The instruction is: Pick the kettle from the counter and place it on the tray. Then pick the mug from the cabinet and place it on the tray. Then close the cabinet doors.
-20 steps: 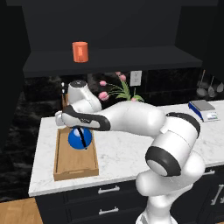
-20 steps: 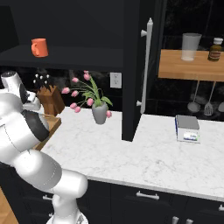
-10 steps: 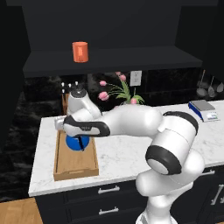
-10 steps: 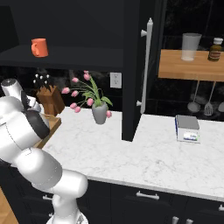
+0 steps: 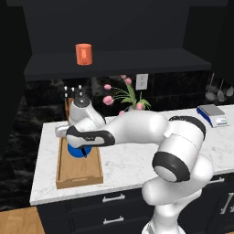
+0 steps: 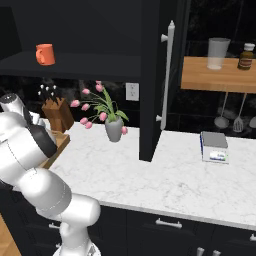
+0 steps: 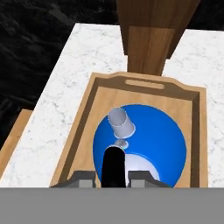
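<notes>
Over the tray, the gripper points down at the kettle.

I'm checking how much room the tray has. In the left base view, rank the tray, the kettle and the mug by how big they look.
Largest to smallest:
1. tray
2. kettle, partly hidden by the gripper
3. mug, though it sits farther from the camera, so its place against the kettle is unsure.

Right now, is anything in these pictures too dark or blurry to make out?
Left base view: the cabinet interior is near-black, yet the mug stands out. Hand view: the kettle and tray are sharp and evenly lit. Right base view: soft, no glare.
</notes>
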Controlling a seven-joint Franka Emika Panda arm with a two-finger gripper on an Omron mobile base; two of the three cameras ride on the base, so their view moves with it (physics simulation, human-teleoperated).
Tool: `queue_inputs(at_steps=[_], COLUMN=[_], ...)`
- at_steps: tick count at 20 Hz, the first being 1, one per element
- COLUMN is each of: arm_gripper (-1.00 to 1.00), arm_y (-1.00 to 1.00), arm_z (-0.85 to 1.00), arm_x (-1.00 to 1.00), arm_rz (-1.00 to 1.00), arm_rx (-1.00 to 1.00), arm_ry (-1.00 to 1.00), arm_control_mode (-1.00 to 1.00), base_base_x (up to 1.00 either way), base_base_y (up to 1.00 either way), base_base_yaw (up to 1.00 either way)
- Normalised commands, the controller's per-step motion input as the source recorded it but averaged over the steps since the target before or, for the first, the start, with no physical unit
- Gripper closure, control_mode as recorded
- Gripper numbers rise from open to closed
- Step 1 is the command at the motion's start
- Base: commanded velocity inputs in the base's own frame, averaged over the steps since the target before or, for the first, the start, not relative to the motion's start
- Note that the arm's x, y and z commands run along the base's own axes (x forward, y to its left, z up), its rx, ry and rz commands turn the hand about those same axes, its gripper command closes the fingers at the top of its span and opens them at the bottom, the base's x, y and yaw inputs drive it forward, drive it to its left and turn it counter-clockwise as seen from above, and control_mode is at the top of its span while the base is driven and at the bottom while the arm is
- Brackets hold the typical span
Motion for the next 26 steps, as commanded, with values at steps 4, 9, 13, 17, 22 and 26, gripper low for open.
queue_inputs(at_steps=[4,9,13,17,22,26], arm_gripper=[-1.00,-1.00,-1.00,-1.00,-1.00,-1.00], arm_y=[-0.04,-0.10,-0.37,-0.34,-0.33,-0.21], arm_z=[0.00,0.15,0.82,0.71,0.69,0.14], arm_x=[0.02,0.00,-0.23,-0.44,-1.00,-0.49], arm_rz=[0.00,0.00,-0.11,-0.17,-0.16,-0.15], arm_rx=[0.04,0.01,0.00,0.00,0.00,0.00], arm_ry=[0.03,0.00,0.00,0.01,0.01,0.08], arm_control_mode=[-1.00,-1.00,-1.00,-1.00,-1.00,-1.00], base_base_x=[0.00,0.00,0.00,0.00,0.00,0.00], base_base_y=[0.00,0.00,0.00,0.00,0.00,0.00], base_base_yaw=[0.00,0.00,0.00,0.00,0.00,0.00])
